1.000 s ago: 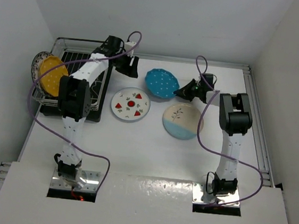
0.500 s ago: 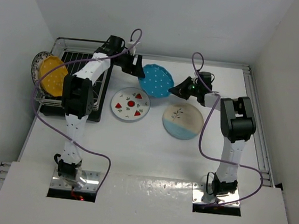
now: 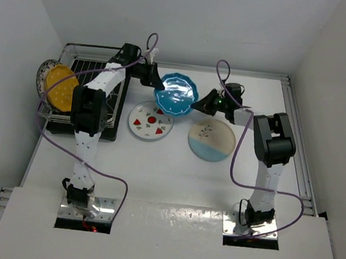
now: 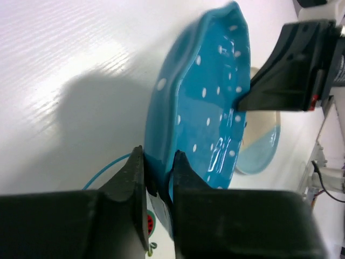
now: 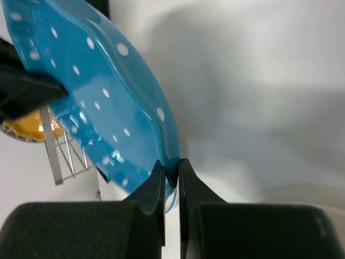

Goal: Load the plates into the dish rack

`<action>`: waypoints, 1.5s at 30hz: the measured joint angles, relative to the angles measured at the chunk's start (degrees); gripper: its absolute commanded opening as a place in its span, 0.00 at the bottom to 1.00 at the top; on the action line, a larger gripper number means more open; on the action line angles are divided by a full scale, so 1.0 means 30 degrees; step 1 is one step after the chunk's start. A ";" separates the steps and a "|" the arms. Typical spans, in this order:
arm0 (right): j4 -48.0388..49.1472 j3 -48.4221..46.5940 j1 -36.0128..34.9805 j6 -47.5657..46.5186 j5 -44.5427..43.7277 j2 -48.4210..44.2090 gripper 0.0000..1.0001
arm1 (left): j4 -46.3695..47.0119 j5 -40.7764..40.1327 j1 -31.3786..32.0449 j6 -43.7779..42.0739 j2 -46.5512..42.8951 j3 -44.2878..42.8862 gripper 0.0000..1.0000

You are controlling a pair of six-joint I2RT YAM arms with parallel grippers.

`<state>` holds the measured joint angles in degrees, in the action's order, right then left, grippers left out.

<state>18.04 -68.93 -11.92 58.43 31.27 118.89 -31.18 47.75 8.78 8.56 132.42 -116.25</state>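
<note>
The teal dotted plate (image 3: 177, 94) hangs tilted above the table between both arms. My left gripper (image 3: 156, 81) is shut on its left rim; in the left wrist view the jaws (image 4: 159, 156) pinch the plate (image 4: 205, 102) edge. My right gripper (image 3: 199, 105) is shut on the opposite rim (image 5: 171, 164) of the plate (image 5: 102, 108). The dish rack (image 3: 95, 48) stands at the back left, holding the yellow plate (image 3: 60, 88) and the white plate with the blue floral rim (image 3: 43, 72) on edge. The strawberry plate (image 3: 151, 121) and the cream-and-light-blue plate (image 3: 211, 140) lie flat on the table.
The rack's black tray (image 3: 111, 132) sits just left of the strawberry plate. White walls close in the table at the left, back and right. Purple cables loop off both arms above the plates.
The right gripper lifted the teal plate off the table and carried it left, tilting it up. The left gripper came in and shut on its left rim.
</note>
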 measured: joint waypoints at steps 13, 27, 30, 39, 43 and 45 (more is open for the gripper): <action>0.1894 0.0299 -0.0219 0.0270 0.1348 -0.1107 0.90 | 0.0073 0.1290 -0.1603 0.0772 -0.0984 0.0204 0.00; -0.0328 0.0058 0.0539 -0.1938 0.0539 -0.3912 0.99 | -0.2098 -0.3308 -0.7854 -0.1406 -0.5566 -0.4029 0.00; -0.2164 -0.0583 0.0117 -0.3563 -0.0029 -0.4116 0.99 | -0.3344 -0.7104 -0.8466 -0.3563 -0.6747 -0.4838 0.00; -0.4947 -0.1617 -0.1129 -0.5690 -0.0437 -0.4328 0.99 | -0.6448 -1.4637 -0.8167 -0.8233 -1.0717 -0.2929 0.00; -0.6659 -0.2572 -0.1537 -0.5858 -0.0510 -0.4313 0.99 | -0.6448 -1.6524 -0.8167 -0.8495 -1.2131 -0.0605 0.00; -0.7504 -0.3468 -0.1909 -0.6149 -0.0707 -0.4313 0.99 | -0.6433 -1.7143 -0.8167 -0.8568 -1.2488 0.0393 0.00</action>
<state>-4.47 -79.33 -17.65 39.99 29.15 105.95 -50.48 -3.68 -15.73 -17.15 94.96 -115.07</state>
